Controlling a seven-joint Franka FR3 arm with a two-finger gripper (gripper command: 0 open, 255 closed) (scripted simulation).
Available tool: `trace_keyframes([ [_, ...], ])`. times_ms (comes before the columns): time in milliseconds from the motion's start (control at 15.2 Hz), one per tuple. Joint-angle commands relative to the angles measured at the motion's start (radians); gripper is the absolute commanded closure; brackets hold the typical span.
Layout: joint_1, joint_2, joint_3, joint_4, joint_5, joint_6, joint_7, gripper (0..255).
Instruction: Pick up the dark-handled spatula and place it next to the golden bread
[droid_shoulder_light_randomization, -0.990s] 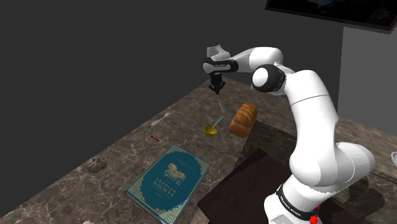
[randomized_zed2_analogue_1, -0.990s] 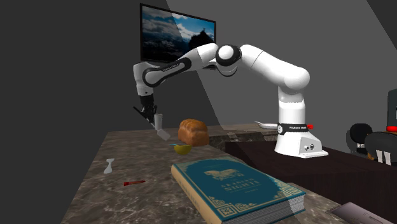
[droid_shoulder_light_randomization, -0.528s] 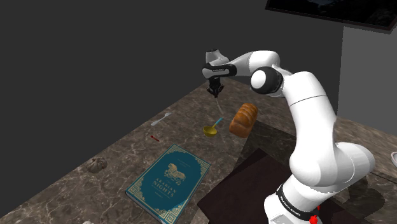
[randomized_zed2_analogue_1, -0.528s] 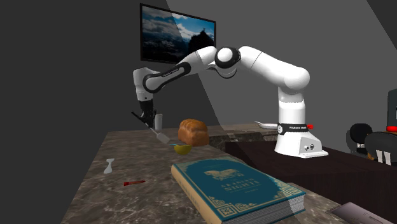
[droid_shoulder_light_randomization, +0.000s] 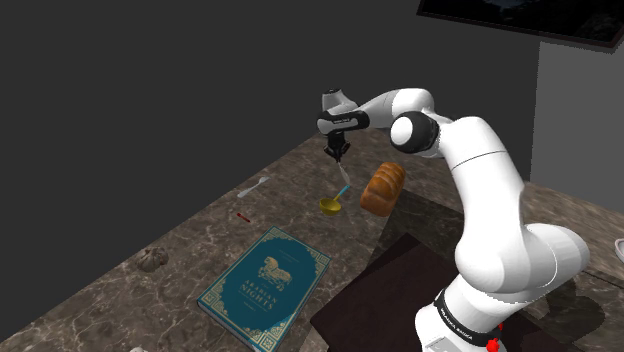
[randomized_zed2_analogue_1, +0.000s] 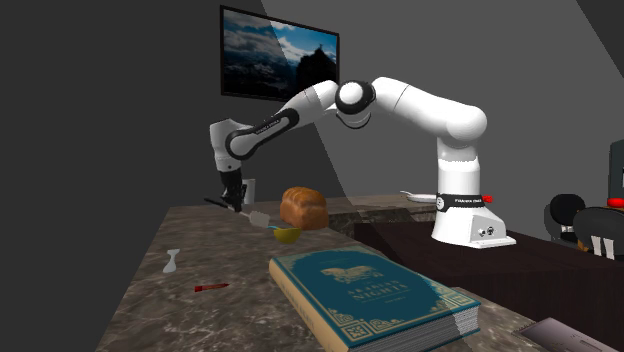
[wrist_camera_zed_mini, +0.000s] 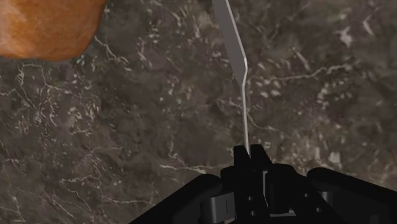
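Observation:
My gripper (droid_shoulder_light_randomization: 336, 152) is shut on the dark handle of the spatula (droid_shoulder_light_randomization: 341, 168) and holds it above the marble counter (droid_shoulder_light_randomization: 190, 245). In the wrist view the fingers (wrist_camera_zed_mini: 256, 154) clasp the handle, and the thin shaft and grey blade (wrist_camera_zed_mini: 226, 28) reach out over the stone. The golden-brown bread (droid_shoulder_light_randomization: 383, 187) lies on the counter toward the shoulder view's right of the gripper. In the second exterior view the gripper (randomized_zed2_analogue_1: 233, 200) hangs low, the blade (randomized_zed2_analogue_1: 258, 214) is close above the counter, and the bread (randomized_zed2_analogue_1: 304, 207) lies a little to its right. A corner of the bread (wrist_camera_zed_mini: 48, 25) shows beside the blade.
A yellow spoon with a blue handle (droid_shoulder_light_randomization: 333, 202) lies just before the bread. A teal book (droid_shoulder_light_randomization: 265, 280) lies nearer the stand. A white spoon (droid_shoulder_light_randomization: 255, 186), a small red item (droid_shoulder_light_randomization: 241, 215) and a brown lump (droid_shoulder_light_randomization: 153, 259) lie along the counter's far edge.
The gripper has sunk toward the counter and shifted a little to the shoulder view's left, carrying the spatula. The blade now hangs lower and flatter.

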Motion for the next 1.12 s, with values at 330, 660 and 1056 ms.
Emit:
trace_keyframes([
  [330,0.005,0.068,-0.01,0.019,-0.01,0.047,0.015,255],
  [660,0.005,0.068,-0.01,0.019,-0.01,0.047,0.015,255],
  [1056,0.006,0.075,-0.01,0.03,-0.01,0.044,0.013,0],
])
